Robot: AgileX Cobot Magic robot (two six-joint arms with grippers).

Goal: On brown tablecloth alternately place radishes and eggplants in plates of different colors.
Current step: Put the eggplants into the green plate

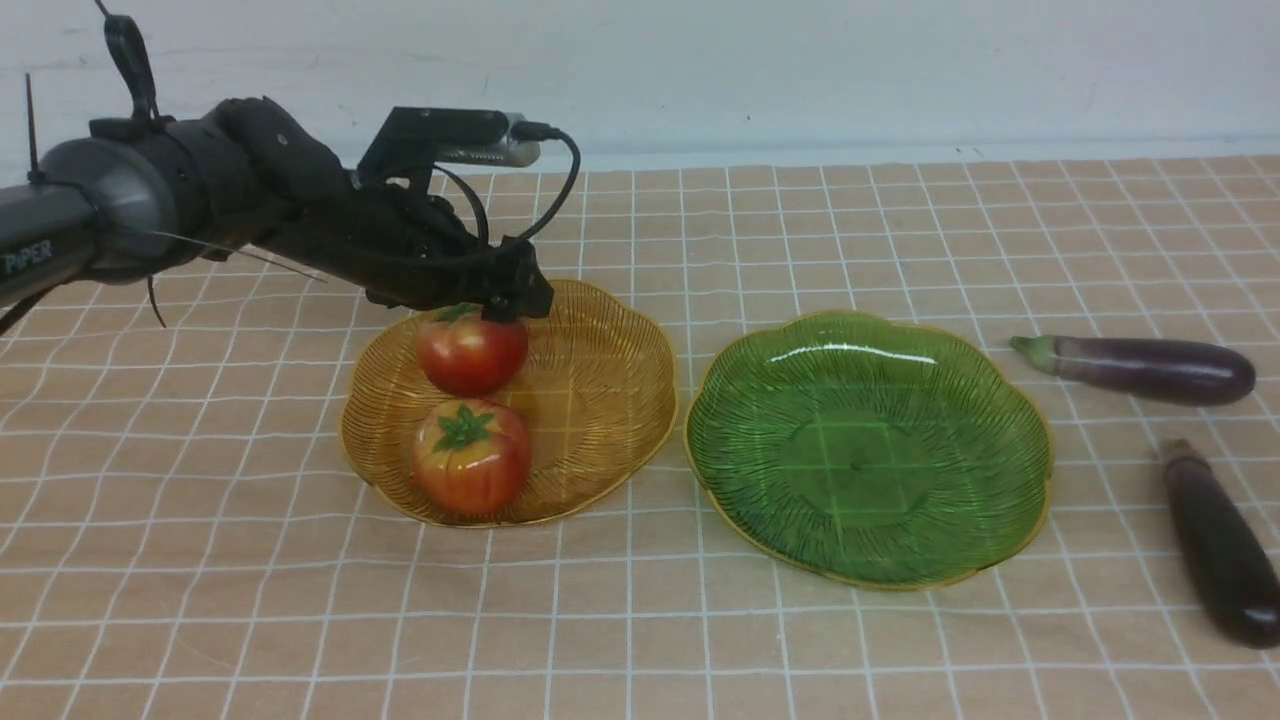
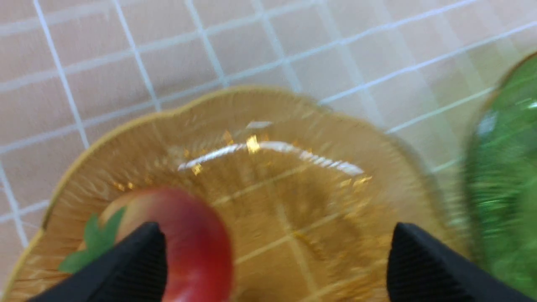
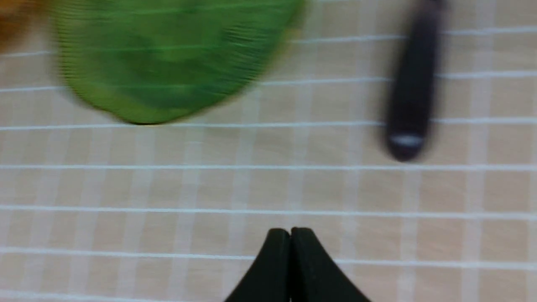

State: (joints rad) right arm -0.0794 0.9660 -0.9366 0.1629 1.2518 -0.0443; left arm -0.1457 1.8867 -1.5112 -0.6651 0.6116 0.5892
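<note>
Sitting in amber plate [image 1: 615, 395]: both radishes. The far radish [image 1: 472, 355] is at the dish's 11 o'clock and the near radish [image 1: 470, 460] at its 7 o'clock, one just behind the other.
Radish caps: the near one's green leaf cap faces up and slightly toward 6 o'clock. The far one's cap is on top, partly hidden by the claw.
Left gripper [image 1: 505, 300]: just above the far radish, jaws spread wide. The wrist view shows the radish against one finger only, not clamped.
Green plate [image 1: 870, 450]: at 3 o'clock from the amber plate, rims close together.
Far eggplant [image 1: 1140, 368]: on the cloth at 2 o'clock from the green plate. Its long axis runs 9 to 3, stem cap pointing to 9 o'clock toward the plate.
Near eggplant [image 1: 1220, 545]: at 4 o'clock from the green plate. Its long axis runs 11 to 5, stem cap pointing to 11 and rounded end to 5.
Right gripper [image 3: 290, 235]: fingers pressed together, gripping nothing, above bare cloth.
Brown tablecloth [image 1: 200, 600]: lies under both plates and both eggplants.
</note>
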